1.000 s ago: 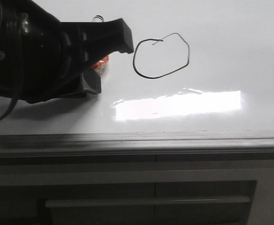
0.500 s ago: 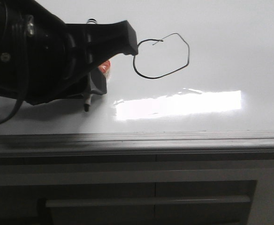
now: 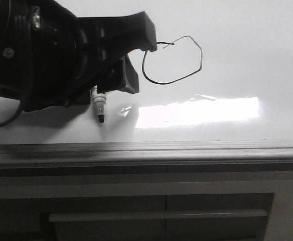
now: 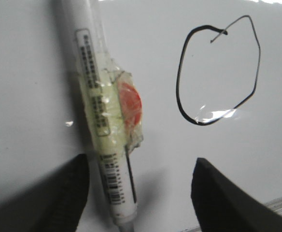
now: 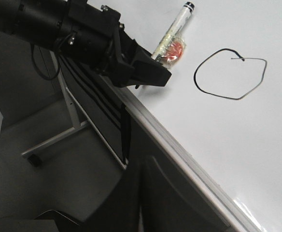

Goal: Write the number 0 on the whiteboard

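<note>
The number 0 (image 3: 172,59) stands as a thin black loop on the glossy whiteboard (image 3: 247,45); it also shows in the left wrist view (image 4: 218,72) and the right wrist view (image 5: 230,75). A white marker (image 4: 107,130) wrapped in clear tape with an orange patch lies flat on the board beside the loop. My left gripper (image 4: 141,193) hovers open over it, jaws wide apart, the marker close to one finger (image 4: 68,193) and not pinched. From the front, the marker's tip (image 3: 101,108) pokes out under the left gripper (image 3: 139,57). My right gripper (image 5: 139,203) looks shut, off the board's edge.
A grey metal strip (image 3: 186,148) runs along the board's near edge. Below it is a dark grey panel with a long bar handle (image 3: 156,216). A bright rectangular glare (image 3: 201,111) lies on the board. A frame leg with a castor (image 5: 35,157) stands on the floor.
My left gripper has shifted right, toward the 0, and now covers the loop's left edge. The marker's tip end has come into sight below the gripper.
</note>
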### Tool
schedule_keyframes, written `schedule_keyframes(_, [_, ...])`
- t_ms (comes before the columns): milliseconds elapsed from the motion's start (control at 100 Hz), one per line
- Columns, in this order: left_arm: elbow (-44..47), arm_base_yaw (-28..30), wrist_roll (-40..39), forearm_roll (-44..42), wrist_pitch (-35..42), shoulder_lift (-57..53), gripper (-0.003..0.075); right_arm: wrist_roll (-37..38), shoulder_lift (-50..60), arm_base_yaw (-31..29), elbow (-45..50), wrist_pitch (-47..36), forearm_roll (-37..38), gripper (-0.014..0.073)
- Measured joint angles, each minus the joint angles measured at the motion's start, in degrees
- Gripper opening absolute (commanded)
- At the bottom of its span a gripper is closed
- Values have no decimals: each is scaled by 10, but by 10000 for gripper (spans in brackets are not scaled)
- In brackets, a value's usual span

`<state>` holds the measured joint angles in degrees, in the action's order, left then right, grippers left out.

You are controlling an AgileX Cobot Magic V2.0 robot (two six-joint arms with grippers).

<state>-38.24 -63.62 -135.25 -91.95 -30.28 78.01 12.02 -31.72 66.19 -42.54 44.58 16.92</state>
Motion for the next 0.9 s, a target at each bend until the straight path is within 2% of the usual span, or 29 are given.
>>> schedule_keyframes(110, [9,-16,0,21,-13,-26,463,0,0,0,0,-23,1,-67])
schedule_keyframes(220, [13,-41,3,29,-40,-74,463,0,0,0,0,-93,25,-67])
schedule_keyframes(330, [13,-77,31,30,-72,-137,463,0,0,0,0,-162,61,-66])
schedule_keyframes(430, [14,-107,71,33,-92,-194,452,0,0,3,0,-186,85,-66])
schedule_keyframes(500, [14,-129,116,34,-97,-236,372,0,0,5,0,-188,100,-65])
schedule_keyframes(640, [16,-177,255,35,-88,-307,-14,0,0,6,0,-188,145,-46])
schedule_keyframes(770, [19,-217,351,35,-61,-353,-20,27,0,6,0,-188,204,-46])
schedule_keyframes(900, [21,-241,378,35,-46,-369,-20,44,0,6,0,-175,226,-47])
